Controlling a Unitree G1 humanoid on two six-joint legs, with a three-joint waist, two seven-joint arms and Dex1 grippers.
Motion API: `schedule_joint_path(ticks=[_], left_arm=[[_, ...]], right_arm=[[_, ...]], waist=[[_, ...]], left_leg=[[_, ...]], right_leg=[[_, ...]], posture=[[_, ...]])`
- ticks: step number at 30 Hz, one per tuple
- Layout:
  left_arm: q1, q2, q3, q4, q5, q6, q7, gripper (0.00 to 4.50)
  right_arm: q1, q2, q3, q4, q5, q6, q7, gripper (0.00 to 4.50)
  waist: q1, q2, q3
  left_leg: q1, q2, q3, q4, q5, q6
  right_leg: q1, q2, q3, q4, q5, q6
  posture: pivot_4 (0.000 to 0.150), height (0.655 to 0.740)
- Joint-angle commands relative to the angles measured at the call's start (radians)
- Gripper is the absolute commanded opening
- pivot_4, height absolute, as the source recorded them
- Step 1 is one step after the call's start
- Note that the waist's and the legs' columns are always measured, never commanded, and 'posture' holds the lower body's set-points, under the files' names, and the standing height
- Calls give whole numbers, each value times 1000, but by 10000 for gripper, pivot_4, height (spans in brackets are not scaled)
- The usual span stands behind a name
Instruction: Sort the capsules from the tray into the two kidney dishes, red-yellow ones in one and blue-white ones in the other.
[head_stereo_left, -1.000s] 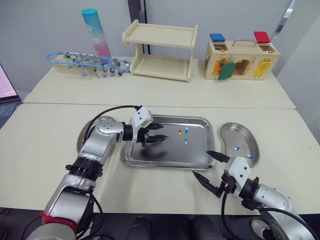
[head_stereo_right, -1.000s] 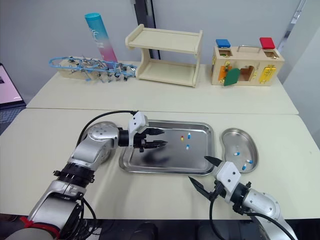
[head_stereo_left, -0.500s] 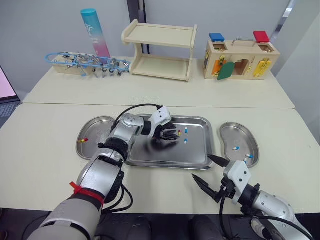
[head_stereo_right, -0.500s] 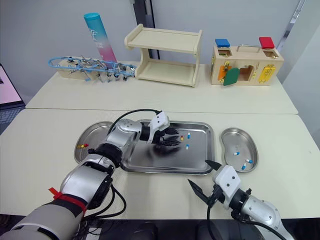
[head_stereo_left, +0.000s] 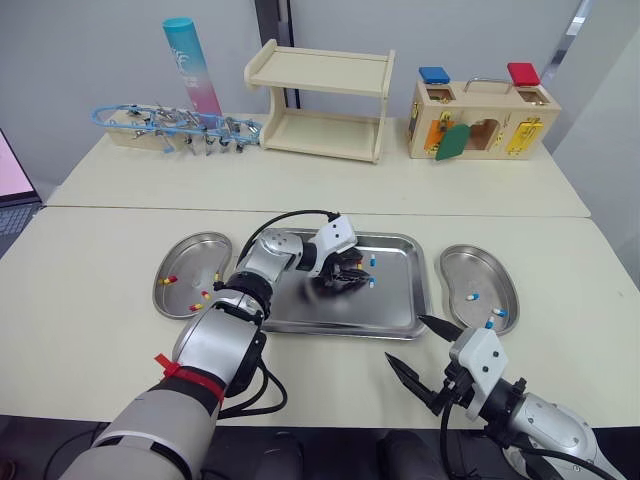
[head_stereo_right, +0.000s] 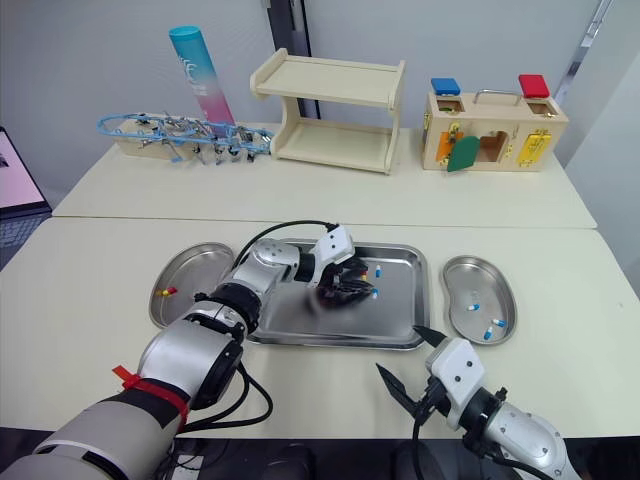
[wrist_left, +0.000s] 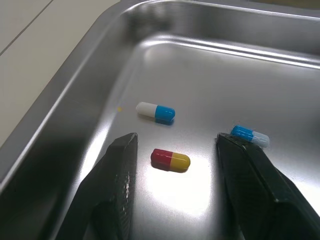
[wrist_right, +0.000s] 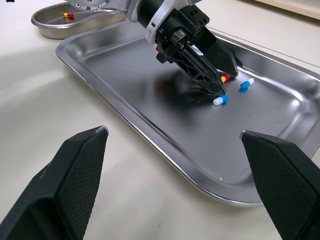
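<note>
Black two-finger left gripper (wrist_left: 176, 141), spread, straddles the red-yellow capsule (wrist_left: 170, 160) in the rectangular steel tray (head_stereo_left: 300, 318); next, likely pinch and lift.

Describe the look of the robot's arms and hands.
The left arm and right arm have silver-grey shells with black joints and black cables. A red band rings the left arm. The left hand and right hand each have a white base and two tapered, textured black fingers.

Table (head_stereo_left: 80, 300), steel tray (head_stereo_left: 392, 312) between left kidney dish (head_stereo_left: 190, 262) and right kidney dish (head_stereo_left: 472, 268), wooden shelf (head_stereo_left: 320, 72) behind
</note>
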Motion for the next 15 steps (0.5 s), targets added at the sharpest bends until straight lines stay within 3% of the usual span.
schedule_joint_path(ticks=[1, 5, 9, 15], left_arm=[[-13, -7, 6, 9, 26, -8, -17, 25894], [-6, -2, 6, 10, 40, -15, -18, 17694], [-4, 11, 10, 10, 43, -19, -25, 5572], [-7, 28, 30, 0, 27, -24, -41, 4619]], right_arm=[[12, 1, -1, -47, -3, -10, -9, 45000], [12, 2, 1, -45, -2, -11, -12, 45000], [0, 3, 2, -33, -1, -14, -10, 45000], [-23, 2, 3, -16, 0, -17, -4, 45000]], waist=[[0, 0, 0], [0, 0, 0], [0, 0, 0], [0, 0, 0]], left_leg=[[0, 0, 0, 0, 0, 0], [0, 0, 0, 0, 0, 0], [1, 0, 0, 0, 0, 0], [1, 0, 0, 0, 0, 0]], right_leg=[[0, 0, 0, 0, 0, 0], [0, 0, 0, 0, 0, 0], [1, 0, 0, 0, 0, 0], [0, 0, 0, 0, 0, 0]], posture=[[1500, 7400], [1500, 7400], [1500, 7400], [1500, 7400]])
